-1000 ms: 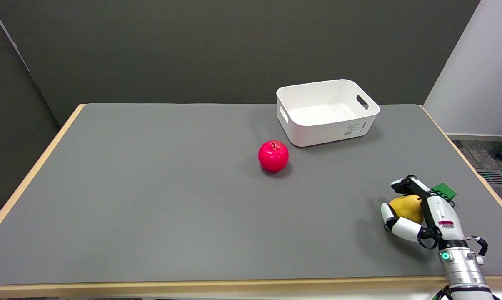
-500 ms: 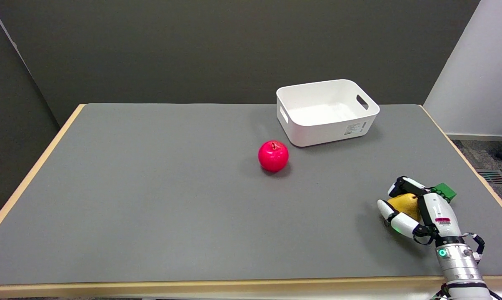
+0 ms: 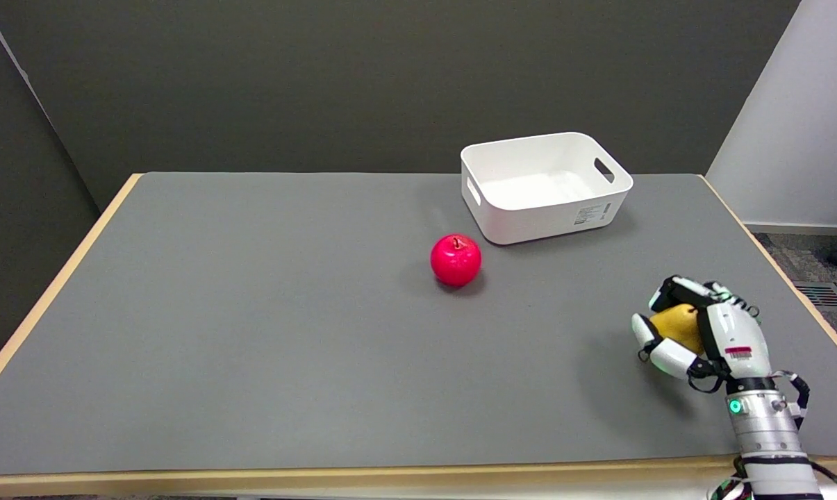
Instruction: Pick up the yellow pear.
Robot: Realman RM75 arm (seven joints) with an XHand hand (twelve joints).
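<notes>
The yellow pear (image 3: 676, 325) is at the table's near right, wrapped by my right hand (image 3: 703, 333). Fingers curl over its top and far side, the thumb lies under its left side, and only a patch of yellow shows between them. The pear seems raised a little off the grey table top (image 3: 286, 333), with a shadow beneath the hand. The wrist and white forearm come up from the lower right corner.
A red apple (image 3: 456, 260) sits near the middle of the table. Behind it to the right stands an empty white bin (image 3: 545, 186) with handle cut-outs. The table's right edge runs close to the hand.
The fingers have closed tighter round the pear, and the hand has risen with it. The green item seen behind the hand earlier is now hidden.
</notes>
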